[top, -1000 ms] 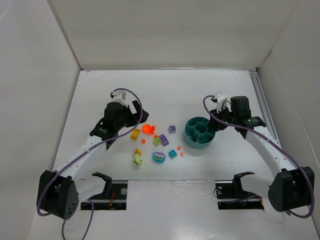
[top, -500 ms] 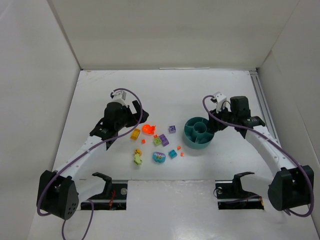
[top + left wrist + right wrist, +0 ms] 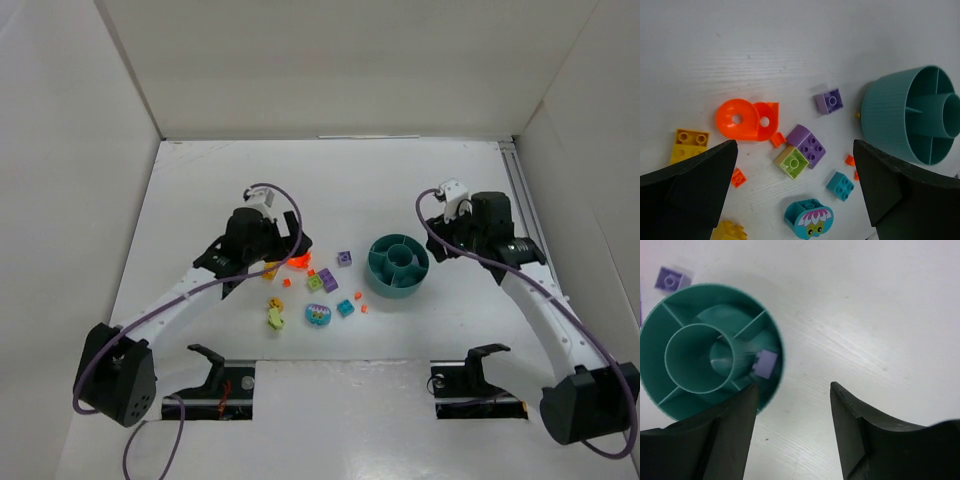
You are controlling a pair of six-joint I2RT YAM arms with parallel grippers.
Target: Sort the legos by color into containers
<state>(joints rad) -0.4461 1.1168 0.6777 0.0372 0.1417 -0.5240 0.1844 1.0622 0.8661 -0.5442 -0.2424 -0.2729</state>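
The left hand (image 3: 795,147), open and empty, has shifted toward frame centre over the legos (image 3: 742,120). The right hand (image 3: 793,386), also open and empty, has backed off the dish (image 3: 398,287), with a purple brick (image 3: 765,363) inside.

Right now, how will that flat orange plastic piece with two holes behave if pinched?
The flat orange plastic piece looks rigid and light, unlikely to bend. Lying low on the white table, its rounded edge may slip out of a pinch.
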